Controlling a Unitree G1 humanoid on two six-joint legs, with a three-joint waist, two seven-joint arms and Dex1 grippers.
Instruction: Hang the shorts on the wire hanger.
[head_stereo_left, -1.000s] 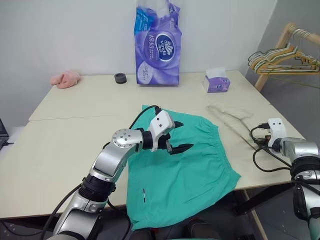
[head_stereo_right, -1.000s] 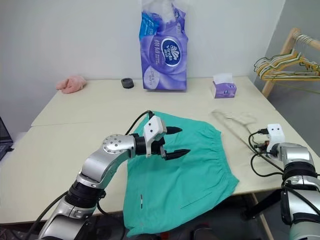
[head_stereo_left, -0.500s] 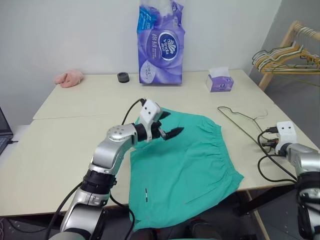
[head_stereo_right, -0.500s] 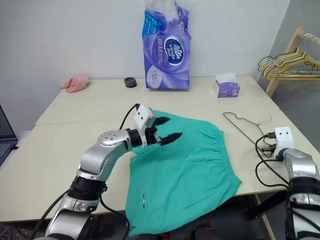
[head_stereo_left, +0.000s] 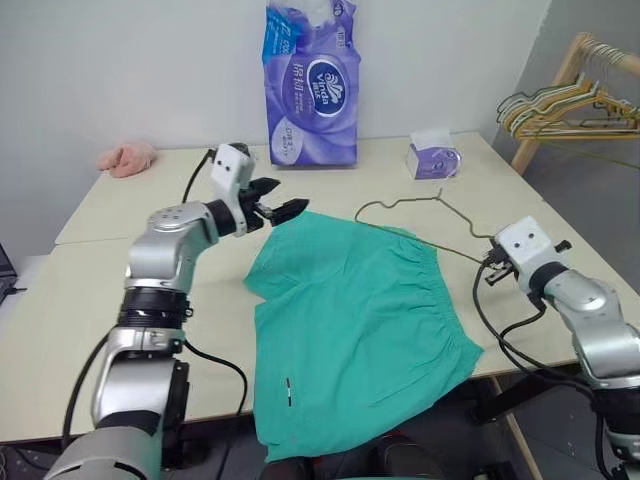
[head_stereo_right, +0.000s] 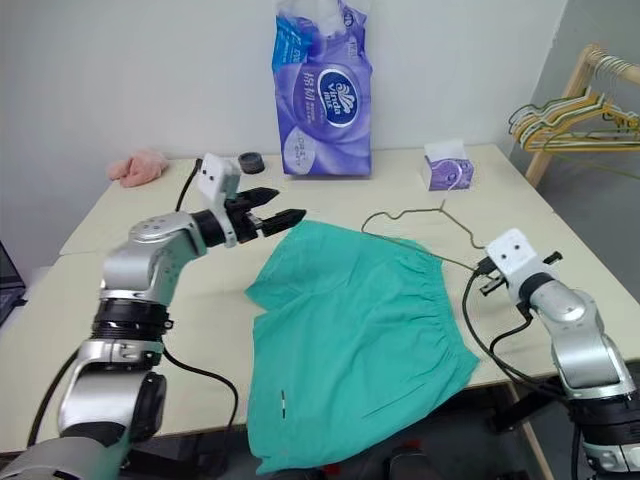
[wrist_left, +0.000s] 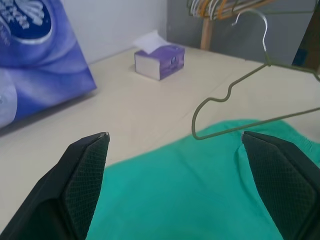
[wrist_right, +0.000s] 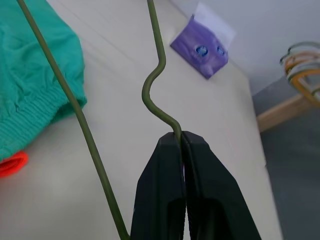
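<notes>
Right wrist view: the right gripper (wrist_right: 181, 137) is clamped on the wire hanger (wrist_right: 155, 82), which is held lifted near the shorts' (head_stereo_left: 355, 320) waistband. The left gripper (head_stereo_right: 270, 213) is spread wide and empty above the shorts' far corner. Limp, light cloth is judged best pinched at the gathered waistband.

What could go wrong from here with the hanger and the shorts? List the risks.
1. The right gripper pinches the wire hanger at one thin spot only, so the wire could swivel or slip between the shut jaws.
2. The shorts hang over the table's near edge; a snagging wire could drag them off.
3. The left gripper hovers open beside the shorts, holding nothing, so the waistband lies flat and unheld, hard to thread.
</notes>
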